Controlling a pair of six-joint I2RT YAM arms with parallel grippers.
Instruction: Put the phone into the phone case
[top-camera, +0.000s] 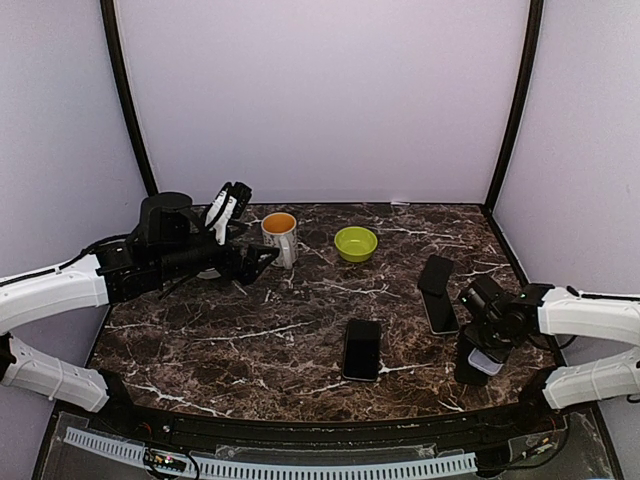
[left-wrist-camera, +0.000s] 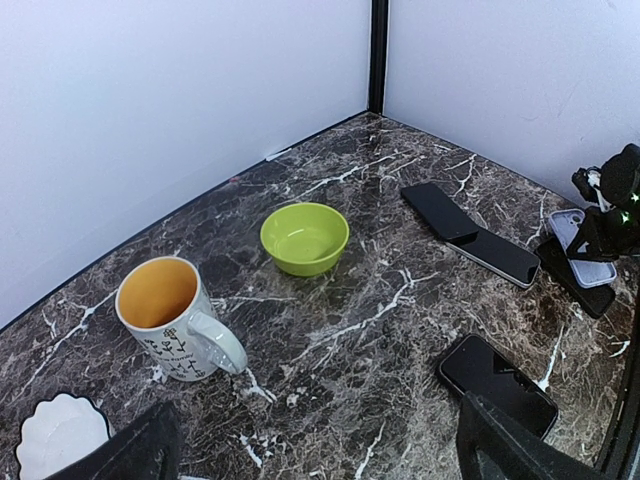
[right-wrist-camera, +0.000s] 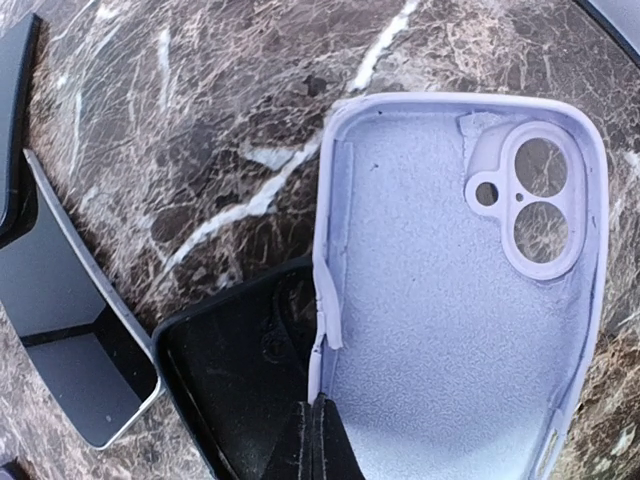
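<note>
The table (top-camera: 300, 310) is dark brown-black marble, run through with white veins. The bowl (top-camera: 355, 243) is lime green all over. Left of the bowl, the mug (top-camera: 280, 237) is white with small black marks on its outside and orange within. In front of the bowl, the phone (top-camera: 362, 349) is glossy black. Right of the bowl are a matt black slab (top-camera: 435, 273) and a second phone (top-camera: 440, 312), dark-screened with a silver edge. Farther right of the bowl, the phone case (right-wrist-camera: 450, 330) is pale lilac, finely speckled inside; beside it is a black case (right-wrist-camera: 240, 370). The walls (top-camera: 320, 100) behind the bowl are plain pale lilac-white.
</note>
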